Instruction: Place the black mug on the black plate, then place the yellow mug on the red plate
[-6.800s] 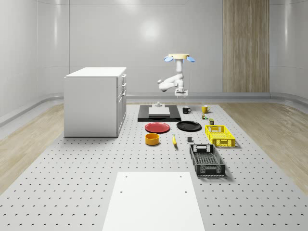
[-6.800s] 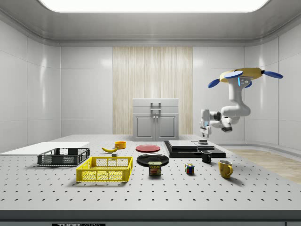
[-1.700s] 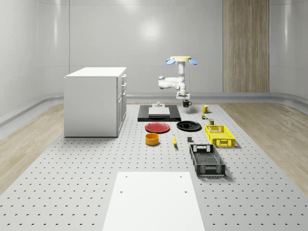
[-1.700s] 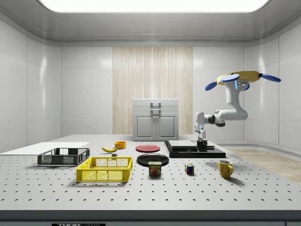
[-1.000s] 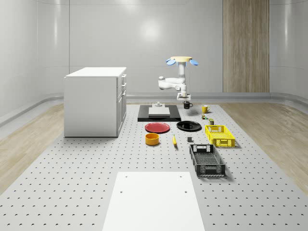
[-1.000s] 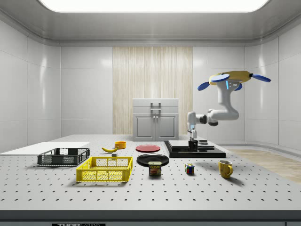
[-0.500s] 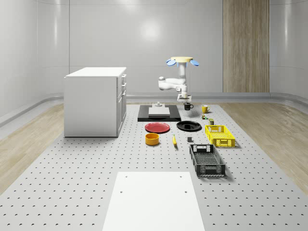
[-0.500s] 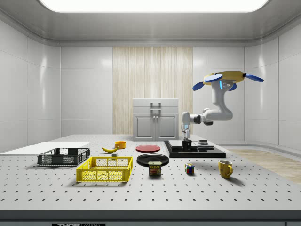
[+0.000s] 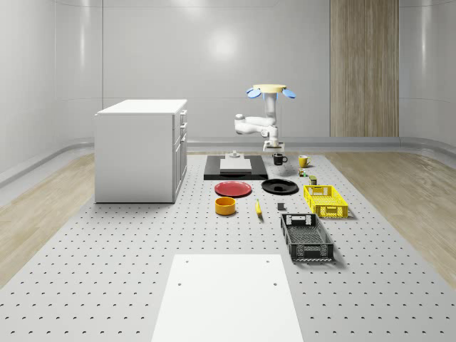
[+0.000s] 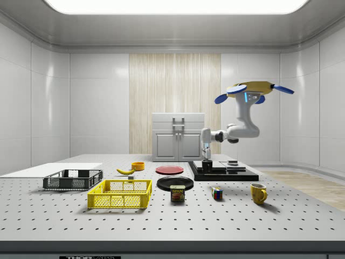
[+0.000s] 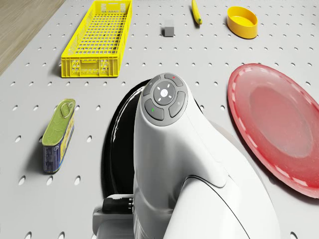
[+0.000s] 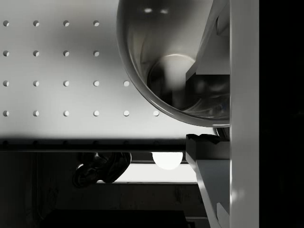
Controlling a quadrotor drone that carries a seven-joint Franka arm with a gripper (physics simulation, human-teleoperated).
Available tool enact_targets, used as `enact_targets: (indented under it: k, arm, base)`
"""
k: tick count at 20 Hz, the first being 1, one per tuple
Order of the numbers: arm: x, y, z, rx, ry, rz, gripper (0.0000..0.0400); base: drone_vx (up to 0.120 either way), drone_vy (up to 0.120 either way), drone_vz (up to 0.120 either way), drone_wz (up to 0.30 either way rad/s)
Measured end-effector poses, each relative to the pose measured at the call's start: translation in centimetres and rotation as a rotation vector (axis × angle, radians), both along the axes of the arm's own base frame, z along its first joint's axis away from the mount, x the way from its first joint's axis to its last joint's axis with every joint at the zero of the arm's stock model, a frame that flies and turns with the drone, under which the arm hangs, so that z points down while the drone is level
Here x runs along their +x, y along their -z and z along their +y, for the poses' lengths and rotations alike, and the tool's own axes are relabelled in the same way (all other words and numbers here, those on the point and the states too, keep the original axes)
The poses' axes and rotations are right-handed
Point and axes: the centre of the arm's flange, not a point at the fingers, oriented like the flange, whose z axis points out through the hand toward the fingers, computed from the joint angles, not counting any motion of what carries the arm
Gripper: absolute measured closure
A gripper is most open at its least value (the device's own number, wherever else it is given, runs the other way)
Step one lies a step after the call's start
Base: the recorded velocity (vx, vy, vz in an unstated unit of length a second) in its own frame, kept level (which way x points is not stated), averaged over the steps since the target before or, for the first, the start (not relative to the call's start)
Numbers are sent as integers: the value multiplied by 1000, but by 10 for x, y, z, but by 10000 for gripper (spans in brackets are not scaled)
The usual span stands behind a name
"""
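The drone (image 9: 272, 90) hovers over the far part of the table, its arm reaching down. My gripper (image 9: 275, 147) is shut on the rim of the black mug (image 9: 279, 159), which hangs in the air just behind the black plate (image 9: 279, 187). In the side view the black mug (image 10: 207, 165) is a little right of the black plate (image 10: 175, 182) and higher. In the wrist view one finger (image 12: 214, 47) sits inside the black mug (image 12: 161, 57). The red plate (image 9: 234, 189) lies beside the black one. The yellow mug (image 9: 303, 161) stands on the table, at the whole-scene view's right.
A black slab (image 9: 235, 168) with grey blocks lies behind the plates, and a white cabinet (image 9: 141, 149) stands at the whole-scene view's left. Near the plates are a tin (image 11: 57, 134), a yellow basket (image 11: 99, 40), a yellow bowl (image 11: 242, 21), a banana (image 11: 197, 11) and a black crate (image 9: 306, 237).
The drone and arm have carried the black mug toward the side view's left, closer to the black plate. The gripper has stayed shut on it.
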Motion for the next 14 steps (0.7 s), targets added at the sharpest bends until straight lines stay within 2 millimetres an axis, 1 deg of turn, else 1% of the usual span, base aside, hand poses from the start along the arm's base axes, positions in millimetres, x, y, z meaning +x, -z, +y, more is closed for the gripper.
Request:
enact_targets:
  k: [14]
  arm:
    - [0,0,0,0,0,0,290]
  base:
    - [120,0,0,0]
